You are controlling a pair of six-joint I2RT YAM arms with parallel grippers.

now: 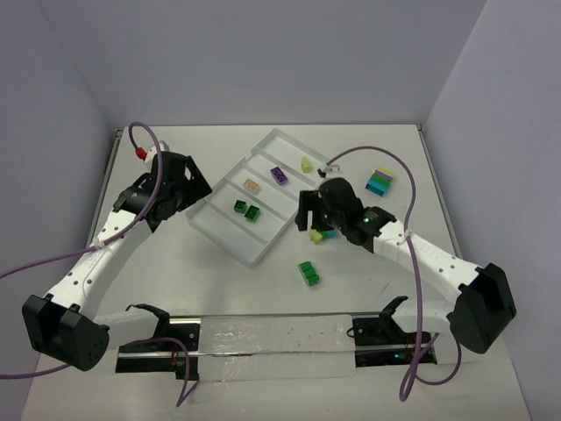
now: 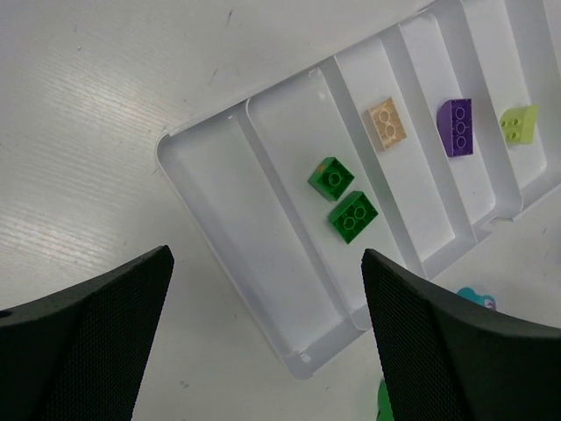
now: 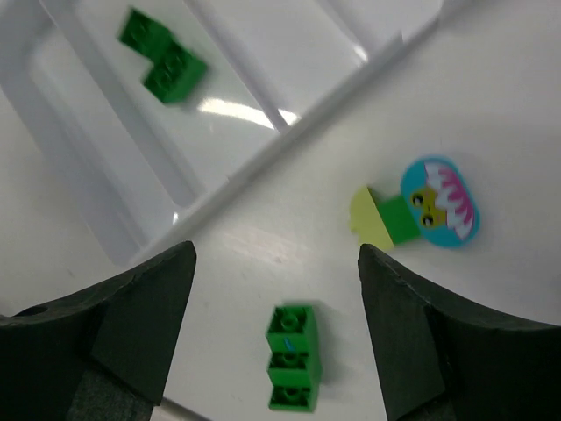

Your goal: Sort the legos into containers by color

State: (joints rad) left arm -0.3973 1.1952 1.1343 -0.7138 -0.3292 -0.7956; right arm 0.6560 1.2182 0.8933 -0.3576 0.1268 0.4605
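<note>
The white tray (image 1: 249, 257) has long compartments holding two green legos (image 1: 246, 210), a peach one (image 1: 252, 186), a purple one (image 1: 279, 174) and a yellow-green one (image 1: 306, 164). My left gripper (image 2: 267, 259) hangs open and empty over the tray's left end (image 2: 175, 149), left of the green pair (image 2: 344, 200). My right gripper (image 3: 276, 253) is open and holds nothing. It hovers right of the tray wall (image 3: 289, 153). A green brick stack (image 3: 294, 358) lies on the table below its fingers. A yellow-green, green and teal clump (image 3: 412, 210) lies to the right.
A stack of yellow-green, teal and purple bricks (image 1: 379, 181) stands on the table at the right rear. The green stack (image 1: 308, 273) lies in front of the tray. A metal rail (image 1: 272, 338) runs along the near edge between the arm bases.
</note>
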